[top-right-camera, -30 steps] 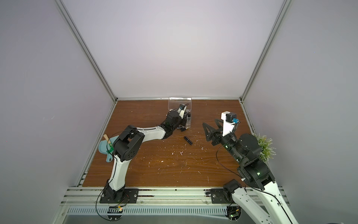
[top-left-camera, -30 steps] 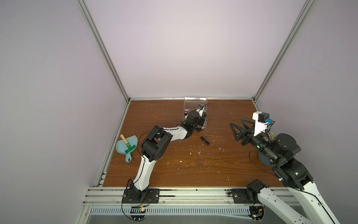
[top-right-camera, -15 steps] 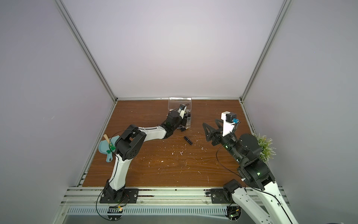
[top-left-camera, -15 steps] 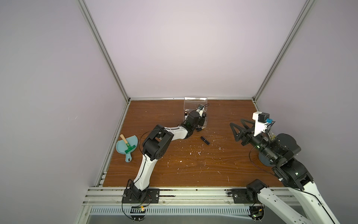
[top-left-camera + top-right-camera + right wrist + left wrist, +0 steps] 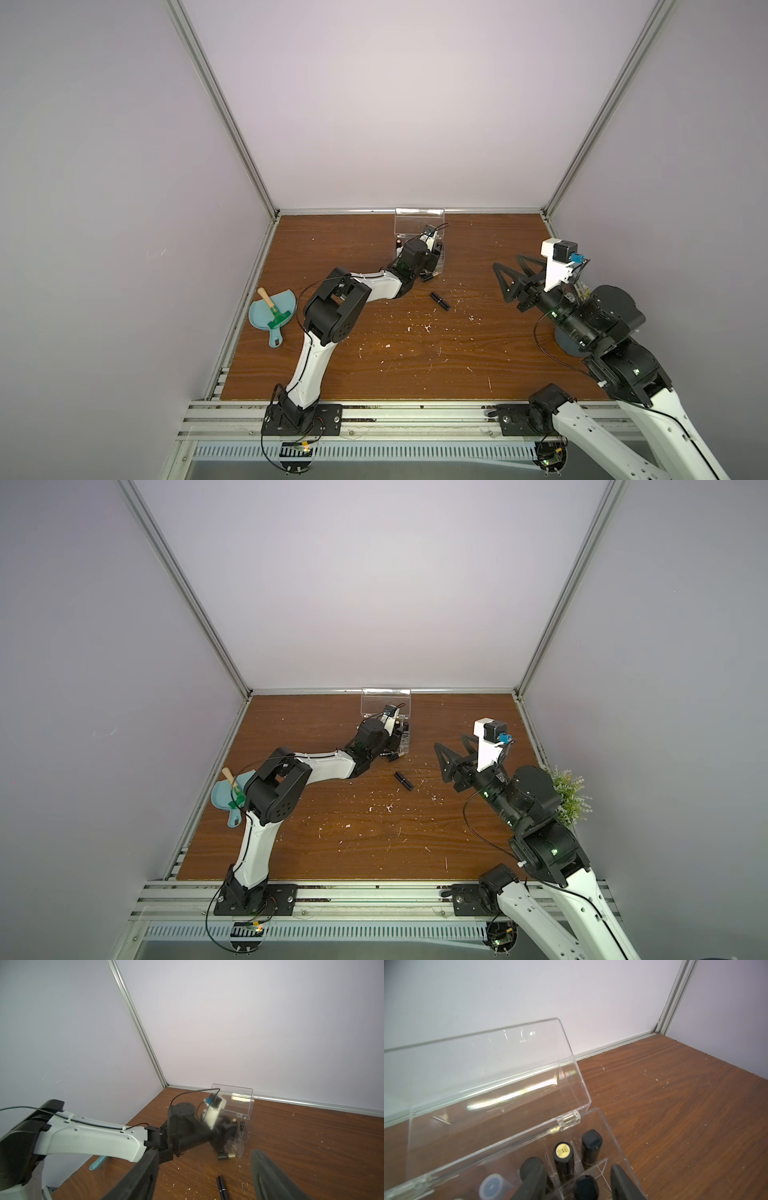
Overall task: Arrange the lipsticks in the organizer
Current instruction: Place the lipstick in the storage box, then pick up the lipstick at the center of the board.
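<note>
1. Straddling an upright black lipstick [image 5: 585, 1187] in the organizer [image 5: 612, 1136], my left gripper [image 5: 574, 1169] stands parted, untouching.
2. Its wall sits just beside one finger [image 5: 623, 1184]; lid [image 5: 488, 1064] raised behind.
3. Empty and wide, my right gripper [image 5: 203, 1154] faces a loose lipstick [image 5: 222, 1188] on bare table [image 5: 311, 1157].

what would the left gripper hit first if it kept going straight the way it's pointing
Probably the black lipstick standing in the organizer, right ahead of the left gripper; depth is unclear.

Left arm [image 5: 374, 286] is seen reached far forward, elbow bent, left gripper [image 5: 576, 1167] pitched down at its end, jaws parted and empty; right arm [image 5: 590, 320] is seen folded back and raised, right gripper [image 5: 204, 1153] aimed toward the left one, jaws spread wide, empty.
</note>
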You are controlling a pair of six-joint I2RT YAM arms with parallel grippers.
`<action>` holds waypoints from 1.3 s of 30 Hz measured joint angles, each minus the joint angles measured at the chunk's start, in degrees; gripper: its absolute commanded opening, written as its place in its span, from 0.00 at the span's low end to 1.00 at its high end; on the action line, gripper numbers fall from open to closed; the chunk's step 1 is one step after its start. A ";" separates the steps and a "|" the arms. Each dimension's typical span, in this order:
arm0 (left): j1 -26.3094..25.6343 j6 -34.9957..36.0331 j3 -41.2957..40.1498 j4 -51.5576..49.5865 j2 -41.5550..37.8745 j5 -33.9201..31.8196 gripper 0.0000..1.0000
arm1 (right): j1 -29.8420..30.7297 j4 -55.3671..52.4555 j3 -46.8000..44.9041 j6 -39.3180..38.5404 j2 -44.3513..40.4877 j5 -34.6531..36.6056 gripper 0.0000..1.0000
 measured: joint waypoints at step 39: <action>2.64 -23.54 -31.32 -12.76 -45.57 22.67 0.50 | 0.59 -6.86 -4.26 -6.32 43.23 -7.56 0.57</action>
